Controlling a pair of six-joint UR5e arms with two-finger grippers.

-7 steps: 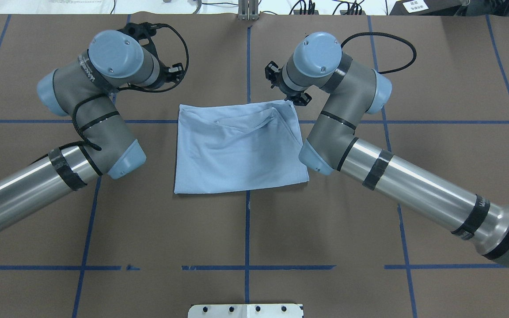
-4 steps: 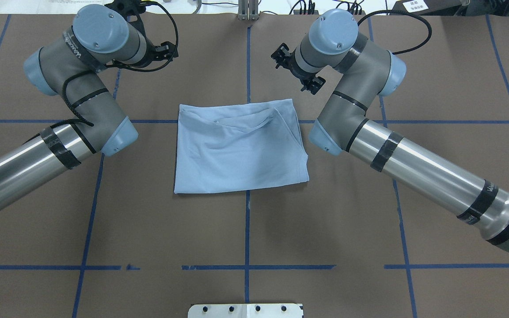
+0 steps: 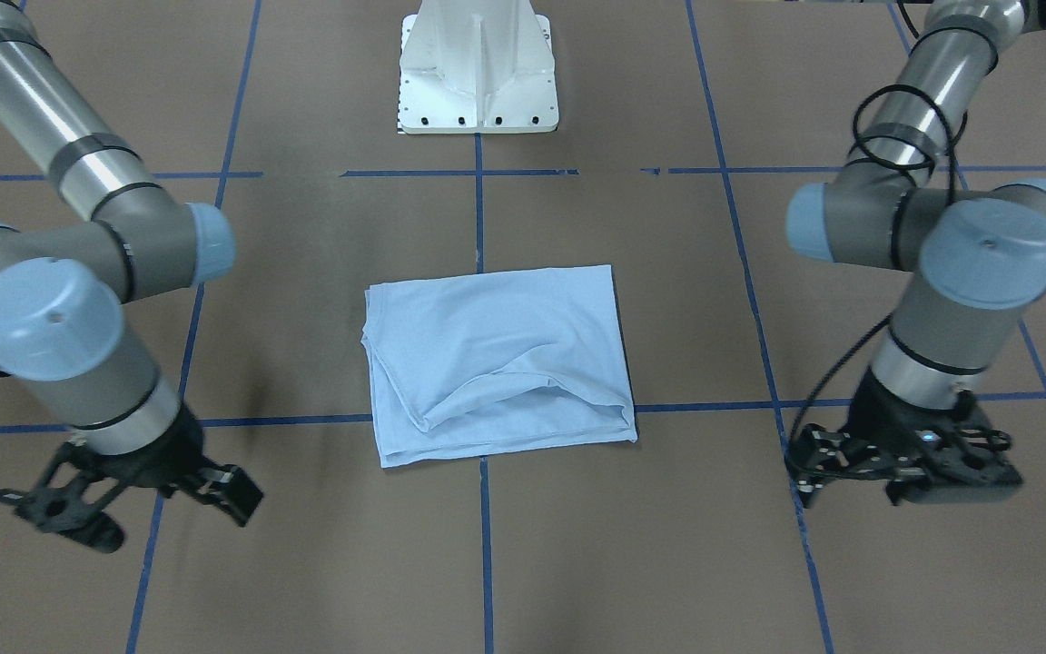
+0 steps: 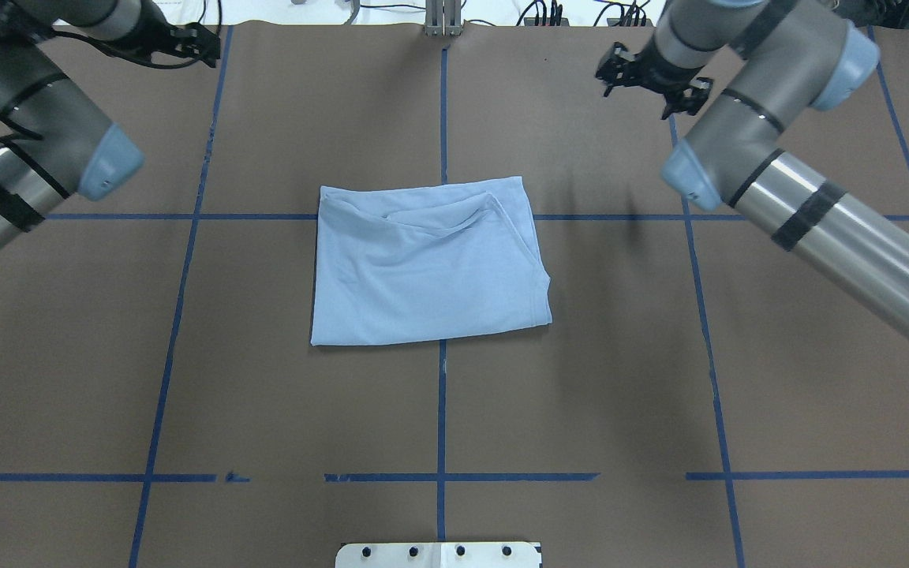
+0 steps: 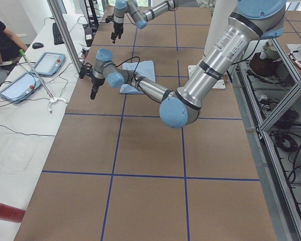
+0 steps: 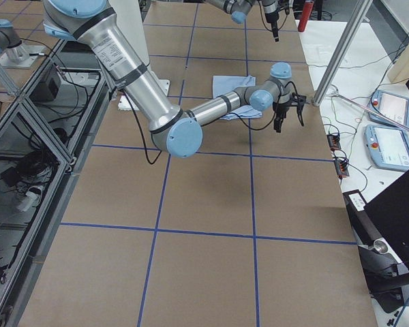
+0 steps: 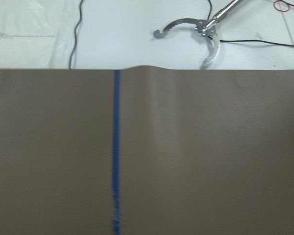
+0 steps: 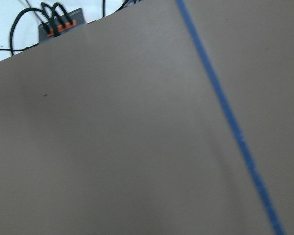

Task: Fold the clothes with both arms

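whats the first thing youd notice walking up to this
A light blue T-shirt folded into a rough rectangle lies at the centre of the brown, blue-taped table. The grey metal left arm and right arm flank it, with the black left gripper and right gripper open, empty and well clear of the cloth near the table's far edge.

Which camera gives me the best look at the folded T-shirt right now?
Overhead exterior: the T-shirt lies whole and unobstructed, every edge and fold visible. Front-facing also shows it whole. Exterior left shows it small, partly behind the left arm; exterior right, partly behind the right arm. The wrist cameras miss it.
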